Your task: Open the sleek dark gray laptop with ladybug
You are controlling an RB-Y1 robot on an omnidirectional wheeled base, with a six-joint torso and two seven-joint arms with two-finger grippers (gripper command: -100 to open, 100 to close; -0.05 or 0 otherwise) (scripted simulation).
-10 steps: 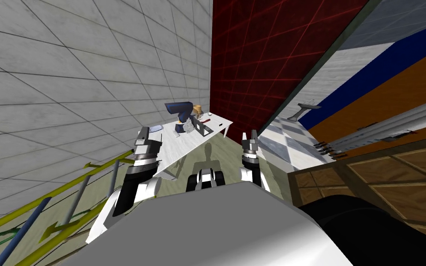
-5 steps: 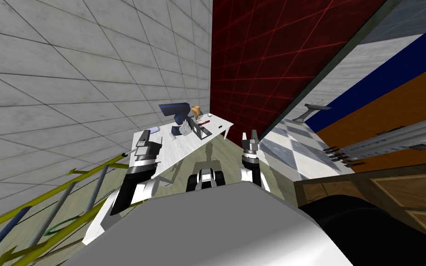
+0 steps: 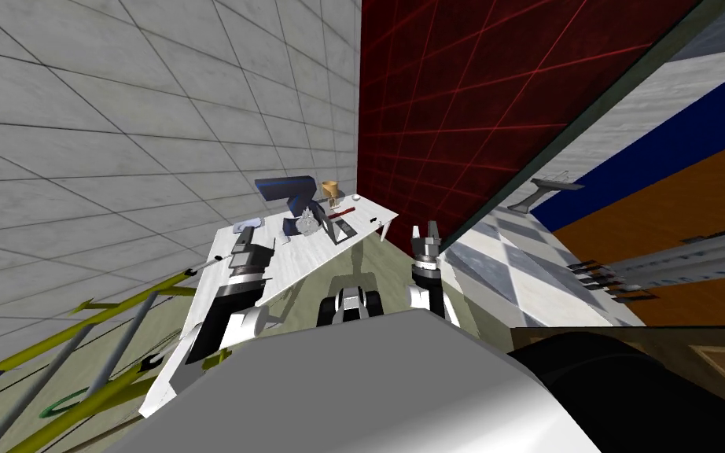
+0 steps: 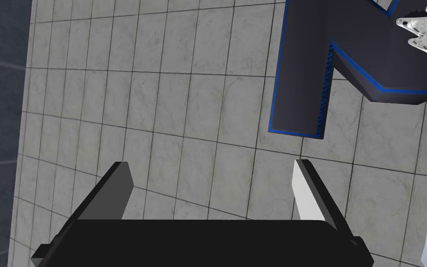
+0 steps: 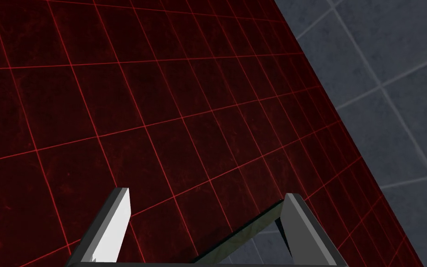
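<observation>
In the head view the laptop (image 3: 342, 229) sits toward the far end of the white table (image 3: 314, 250), just beside a crystal ornament (image 3: 306, 225) and near a dark block (image 3: 286, 189) with blue edges. It is too small to tell how its lid stands. The left gripper (image 3: 252, 245) hangs over the table's near end, and the right gripper (image 3: 425, 232) is off the table, toward the red wall (image 3: 432, 118). The left wrist view shows the block and ornament close up against a grey tiled wall (image 4: 161, 116), with the fingers spread and nothing between them. The right wrist view shows its fingers likewise apart.
</observation>
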